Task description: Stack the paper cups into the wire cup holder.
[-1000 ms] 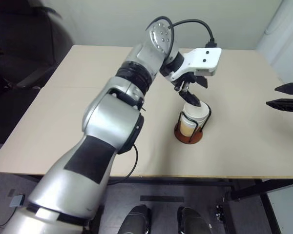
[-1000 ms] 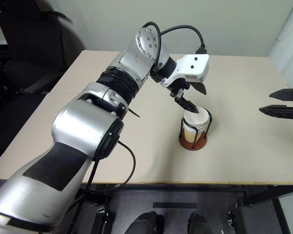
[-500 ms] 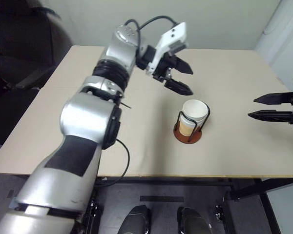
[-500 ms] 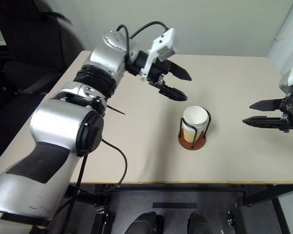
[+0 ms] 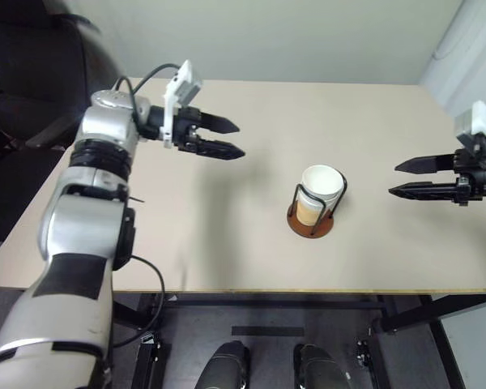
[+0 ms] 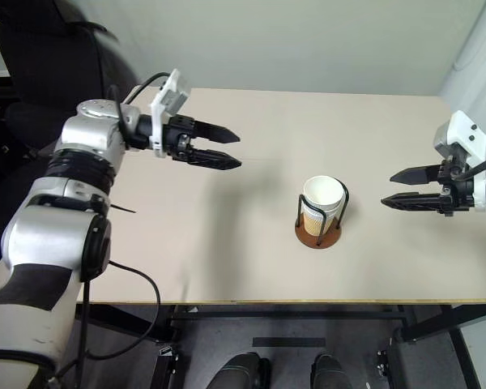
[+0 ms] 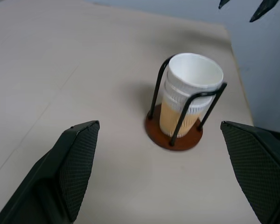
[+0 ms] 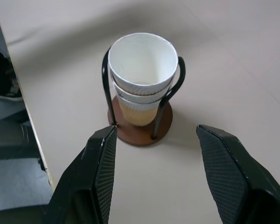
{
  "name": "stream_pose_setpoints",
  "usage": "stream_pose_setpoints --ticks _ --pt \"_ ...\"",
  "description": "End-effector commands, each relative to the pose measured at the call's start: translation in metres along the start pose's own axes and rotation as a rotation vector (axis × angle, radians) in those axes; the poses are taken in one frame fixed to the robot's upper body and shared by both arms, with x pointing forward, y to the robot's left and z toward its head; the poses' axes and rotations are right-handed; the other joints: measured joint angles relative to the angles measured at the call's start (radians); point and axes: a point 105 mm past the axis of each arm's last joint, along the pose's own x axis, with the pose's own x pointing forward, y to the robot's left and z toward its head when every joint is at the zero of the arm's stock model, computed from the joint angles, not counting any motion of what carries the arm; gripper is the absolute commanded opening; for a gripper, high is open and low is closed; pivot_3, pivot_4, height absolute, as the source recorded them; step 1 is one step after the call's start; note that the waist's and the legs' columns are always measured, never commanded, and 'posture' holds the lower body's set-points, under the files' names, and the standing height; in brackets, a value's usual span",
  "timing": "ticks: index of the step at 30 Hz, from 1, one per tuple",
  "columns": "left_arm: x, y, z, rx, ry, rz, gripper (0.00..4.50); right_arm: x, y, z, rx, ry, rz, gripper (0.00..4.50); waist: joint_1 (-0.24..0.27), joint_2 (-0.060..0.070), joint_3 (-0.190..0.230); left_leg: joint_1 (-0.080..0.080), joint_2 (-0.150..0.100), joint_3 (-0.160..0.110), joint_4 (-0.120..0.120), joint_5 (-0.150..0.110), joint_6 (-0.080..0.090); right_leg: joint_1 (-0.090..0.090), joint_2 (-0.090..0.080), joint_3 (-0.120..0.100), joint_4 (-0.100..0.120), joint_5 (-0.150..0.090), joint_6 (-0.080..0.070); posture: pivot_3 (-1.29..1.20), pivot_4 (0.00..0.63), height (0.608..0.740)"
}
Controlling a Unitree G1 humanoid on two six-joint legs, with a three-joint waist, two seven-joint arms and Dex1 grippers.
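Between the fingers of the left gripper nothing is held; its two black fingers stand spread wide and point level across the table toward the cups. Ahead of those fingers, well apart from them, stands the wire cup holder on its round brown base. Nested inside its black loops are the paper cups, three by the count of white rims, upright, with the top rim above the wire. Beyond the holder, the right gripper faces back toward it, fingers likewise parted and empty, also well clear. Judged from this layout, the stacking is complete, and both grippers sit off to either side to leave the stack undisturbed.
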Motion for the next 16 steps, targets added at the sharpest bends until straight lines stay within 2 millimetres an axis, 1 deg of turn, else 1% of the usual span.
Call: stream_pose_setpoints --ticks 1,4,6,10,13,16 --pt "-0.016 -0.011 0.014 0.036 -0.058 -0.039 4.45 -0.004 -0.006 0.007 -0.025 -0.011 -0.014 2.71 -0.002 0.000 0.000 0.000 0.000 0.000 0.000 0.001 -0.001 0.000 0.001 0.000 0.000 0.000 0.000 0.00 0.150 0.740" --pt "-0.023 -0.019 0.009 0.057 -0.056 -0.056 4.45 0.001 -0.013 0.004 -0.023 -0.001 -0.033 2.71 -0.003 0.000 0.000 0.000 0.000 -0.001 -0.001 0.001 -0.002 -0.001 0.002 -0.001 0.001 0.000 -0.002 0.00 0.150 0.740" --pt "-0.027 -0.024 0.009 0.070 -0.061 -0.062 4.45 0.002 -0.012 -0.002 -0.019 0.004 -0.032 2.71 -0.002 0.000 0.000 0.000 0.000 -0.002 -0.001 0.002 -0.002 0.000 0.001 0.000 0.002 0.000 -0.003 0.00 0.150 0.740" --pt "-0.035 -0.032 0.009 0.084 -0.065 -0.065 4.45 0.002 -0.013 -0.006 -0.023 0.008 -0.045 2.71 -0.001 0.000 0.000 0.000 -0.001 -0.002 -0.001 0.002 -0.003 0.000 0.002 -0.002 0.002 -0.001 -0.006 0.00 0.150 0.740" --pt "-0.039 -0.035 0.007 0.081 -0.063 -0.058 4.45 0.001 -0.013 -0.009 -0.028 0.018 -0.056 2.71 -0.005 0.000 0.000 0.000 0.000 -0.002 -0.001 0.002 -0.003 0.000 0.001 -0.001 0.002 -0.002 -0.007 0.00 0.150 0.740" --pt "-0.040 -0.035 0.006 0.064 -0.071 -0.059 4.45 -0.001 -0.012 -0.013 -0.026 0.030 -0.064 2.71 -0.006 0.000 0.000 0.001 0.000 -0.002 -0.001 0.003 -0.004 0.000 0.001 -0.001 0.002 -0.002 -0.009 0.00 0.150 0.740"
